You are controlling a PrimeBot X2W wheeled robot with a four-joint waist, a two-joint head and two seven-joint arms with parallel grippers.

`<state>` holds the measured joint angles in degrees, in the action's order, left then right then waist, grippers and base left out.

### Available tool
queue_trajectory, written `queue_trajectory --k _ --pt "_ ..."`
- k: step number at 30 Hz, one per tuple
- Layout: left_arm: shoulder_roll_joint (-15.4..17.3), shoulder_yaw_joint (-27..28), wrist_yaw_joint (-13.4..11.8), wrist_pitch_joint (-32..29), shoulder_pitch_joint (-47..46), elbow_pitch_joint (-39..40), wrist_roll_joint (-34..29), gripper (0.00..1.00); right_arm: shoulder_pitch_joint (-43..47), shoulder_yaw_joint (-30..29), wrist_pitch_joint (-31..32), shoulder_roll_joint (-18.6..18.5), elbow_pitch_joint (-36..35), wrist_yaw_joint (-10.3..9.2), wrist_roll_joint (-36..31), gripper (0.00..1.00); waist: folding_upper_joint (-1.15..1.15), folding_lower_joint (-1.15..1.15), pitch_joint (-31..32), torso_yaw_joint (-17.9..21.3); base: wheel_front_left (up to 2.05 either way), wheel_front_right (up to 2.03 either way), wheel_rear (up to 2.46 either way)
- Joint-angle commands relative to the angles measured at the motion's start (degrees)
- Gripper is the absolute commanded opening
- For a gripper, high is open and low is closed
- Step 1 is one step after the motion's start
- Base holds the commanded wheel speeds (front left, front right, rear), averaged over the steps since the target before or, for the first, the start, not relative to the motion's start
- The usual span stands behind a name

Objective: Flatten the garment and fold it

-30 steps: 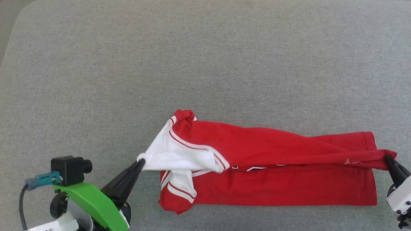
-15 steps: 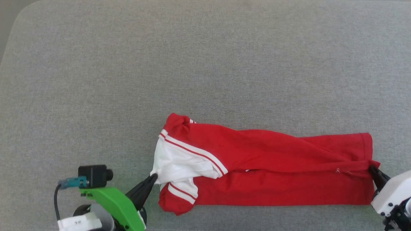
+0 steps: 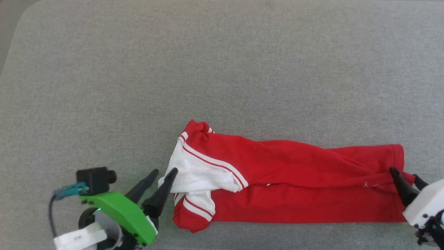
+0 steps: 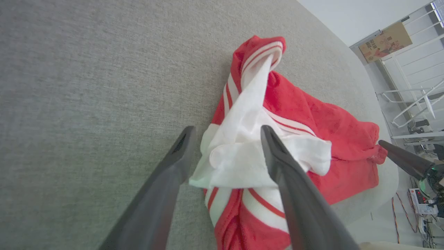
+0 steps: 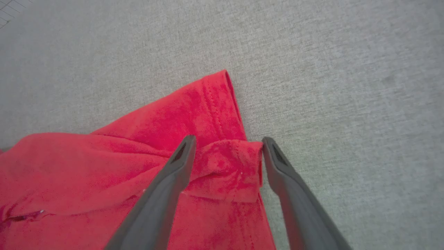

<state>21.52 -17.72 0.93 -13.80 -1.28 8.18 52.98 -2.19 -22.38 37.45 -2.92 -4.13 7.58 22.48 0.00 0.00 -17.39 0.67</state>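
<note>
The garment (image 3: 295, 173) lies between left pincer (image 3: 164, 170) and right pincer (image 3: 403, 172), both spread.

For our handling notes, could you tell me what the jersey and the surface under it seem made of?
The jersey: probably soft matte knit fabric; it creases and bunches loosely, with a stitched hem. The surface: seemingly grey woven upholstery, matte; a fine heathered weave shows.

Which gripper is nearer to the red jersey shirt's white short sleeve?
Left. The left gripper straddles an edge of the white short sleeve; the right gripper is at the opposite red hem.
</note>
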Motion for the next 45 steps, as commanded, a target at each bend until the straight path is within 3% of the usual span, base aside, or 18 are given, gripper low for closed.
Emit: queue_trajectory --k 1,6,9,10,12,17,22,28,29,30,31,38,45 --pt "0.2 0.9 -0.6 1.0 1.3 1.6 0.5 1.0 1.2 -0.4 0.9 0.0 -1.6 -0.09 1.0 1.0 0.0 0.0 0.4 -0.1 0.0 0.0 0.0" --pt "-0.9 6.2 -4.3 10.1 3.5 7.3 -3.6 1.0 3.1 -3.2 0.4 0.0 -6.6 -0.09 3.5 1.0 0.0 0.0 1.2 -0.3 0.0 0.0 0.0" --pt "-1.9 8.4 -5.0 17.3 3.4 8.5 -7.6 1.0 3.5 -4.3 -0.9 0.0 -6.6 -0.09 4.2 1.0 0.0 0.0 1.4 -0.6 0.0 0.0 0.0" --pt "-1.4 9.4 -6.6 24.4 3.4 7.2 -15.1 1.0 4.2 -3.8 -1.3 0.0 -4.8 -0.09 3.3 1.0 0.0 0.0 1.8 -0.9 0.0 0.0 0.0" --pt "-1.9 9.8 -8.0 26.9 3.6 6.3 -19.0 1.0 4.4 -3.2 -1.4 0.0 -3.3 -0.09 2.6 1.0 0.0 0.0 2.1 -1.1 0.0 0.0 0.0" --pt "-5.0 10.0 -9.4 28.6 5.1 4.8 -24.3 1.0 4.1 -3.0 -2.2 0.0 0.5 -0.09 1.4 1.0 0.0 0.0 2.8 -1.9 0.0 0.0 0.0" --pt "-8.2 9.8 -8.0 28.8 6.7 3.1 -25.6 1.0 3.7 -2.3 -2.6 0.0 4.8 -0.09 1.0 1.0 0.0 0.0 3.1 -3.3 0.0 0.0 0.0" --pt "-9.1 10.5 -6.4 28.8 7.4 1.5 -27.3 1.0 2.6 -0.9 -3.2 0.0 10.2 -0.09 1.1 1.0 0.0 0.0 3.7 -4.2 0.0 0.0 0.0" --pt "-9.2 10.6 -6.2 28.8 7.4 1.4 -27.4 1.0 2.5 -0.9 -3.2 0.0 11.2 -0.09 0.8 0.54 0.0 0.0 3.8 -4.3 0.0 0.0 0.0" --pt "-9.3 10.7 -6.0 28.8 7.5 1.3 -27.5 1.0 2.3 -0.9 -3.2 0.0 12.3 -0.09 0.6 0.34 0.0 0.0 3.7 -4.4 0.0 0.0 0.0" --pt "-9.3 10.7 -5.8 28.8 7.5 1.2 -27.5 1.0 2.0 -1.1 -3.3 0.0 13.1 -0.09 0.6 0.0 0.0 0.0 3.7 -4.5 0.0 0.0 0.0" --pt "-9.3 11.0 -4.9 28.8 7.1 0.5 -27.5 1.0 -0.8 -3.8 -4.1 0.0 13.6 -0.09 -1.4 0.0 0.0 0.0 3.1 -4.2 0.0 0.0 0.0" --pt "-9.8 10.5 -4.2 28.8 6.5 -0.7 -27.7 1.0 -4.9 -12.1 -4.7 0.0 10.3 -0.09 -5.8 0.0 0.0 0.0 2.8 -3.3 0.0 0.0 0.0"
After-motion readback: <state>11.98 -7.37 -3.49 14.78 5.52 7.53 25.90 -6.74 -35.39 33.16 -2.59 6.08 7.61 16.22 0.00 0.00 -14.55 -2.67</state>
